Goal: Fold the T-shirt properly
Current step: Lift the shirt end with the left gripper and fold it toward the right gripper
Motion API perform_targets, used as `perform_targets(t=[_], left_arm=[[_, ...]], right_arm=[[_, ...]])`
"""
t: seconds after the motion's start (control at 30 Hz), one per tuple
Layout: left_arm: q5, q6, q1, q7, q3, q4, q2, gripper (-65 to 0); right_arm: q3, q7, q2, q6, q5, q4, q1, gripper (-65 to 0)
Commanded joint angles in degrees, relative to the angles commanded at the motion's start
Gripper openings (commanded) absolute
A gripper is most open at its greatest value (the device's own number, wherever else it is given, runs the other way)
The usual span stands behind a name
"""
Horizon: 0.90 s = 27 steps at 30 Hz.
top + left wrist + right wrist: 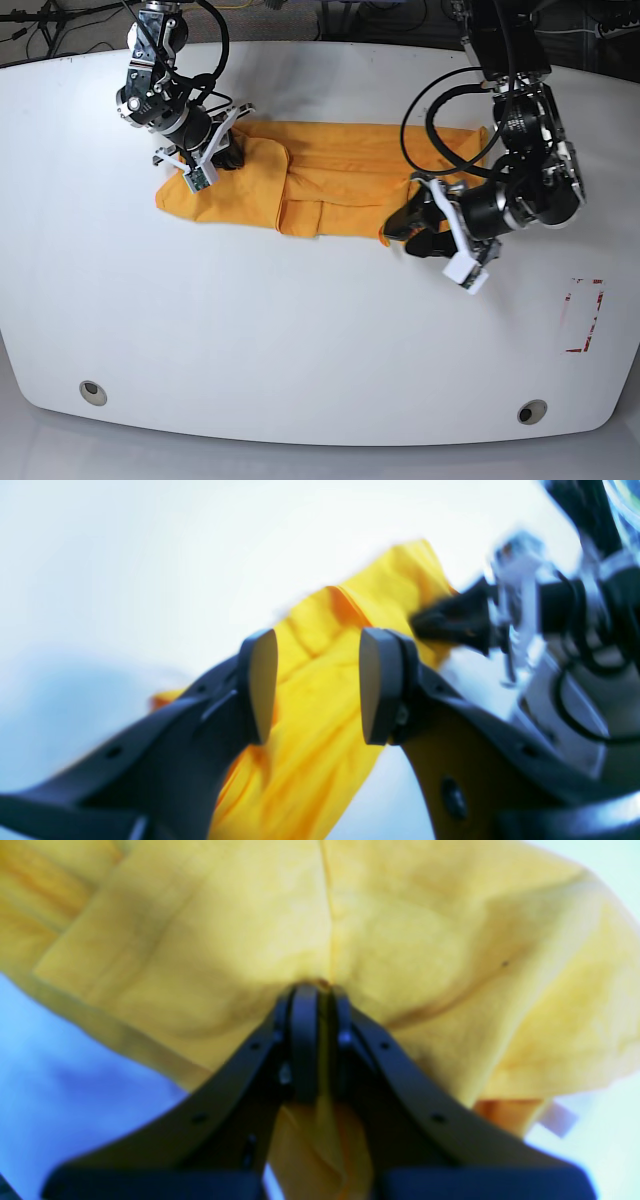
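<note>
Jaws: my right gripper (314,990) pinches the T-shirt (330,180) along a seam; left gripper (317,685) gapes, empty. Fabric limp; I'd grab hems.

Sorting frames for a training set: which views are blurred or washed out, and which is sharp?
Left wrist view: smeared throughout, the T-shirt and the far right tool streaky, the table blown out to white. Right wrist view: soft focus on cloth and the shut right tool. Base view: sharp, evenly lit, with mild glare on the tabletop.
</note>
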Motion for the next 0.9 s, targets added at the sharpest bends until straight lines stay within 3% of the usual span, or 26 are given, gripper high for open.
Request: perform_targets(t=[0.13, 0.37, 0.7, 0.83, 0.9], left_arm=[[0.53, -0.09, 0.18, 0.0, -5.01, -4.84, -3.78, -39.4], [0.62, -0.09, -0.18, -1.14, -6.51, -14.77, -8.0, -39.4], [0.44, -0.26, 0.18, -5.89, -1.76, -22.86, -8.09, -39.4], [-0.97, -3.6, 0.26, -5.71, 1.58, -22.86, -8.0, -39.4], [-2.99, -4.0, 0.35, -5.54, 3.43, -22.86, -8.0, -39.4]], right_arm=[[0.0, 0.0, 0.0, 0.0, 0.18, 0.0, 0.26, -60.2], [0.0, 0.0, 0.0, 0.0, 0.35, 0.0, 0.26, -60.2], [0.0, 0.0, 0.0, 0.0, 0.35, 0.0, 0.09, -60.2], [0.0, 0.0, 0.0, 0.0, 0.35, 0.0, 0.18, -60.2], [0.0, 0.0, 0.0, 0.0, 0.35, 0.0, 0.18, -60.2]])
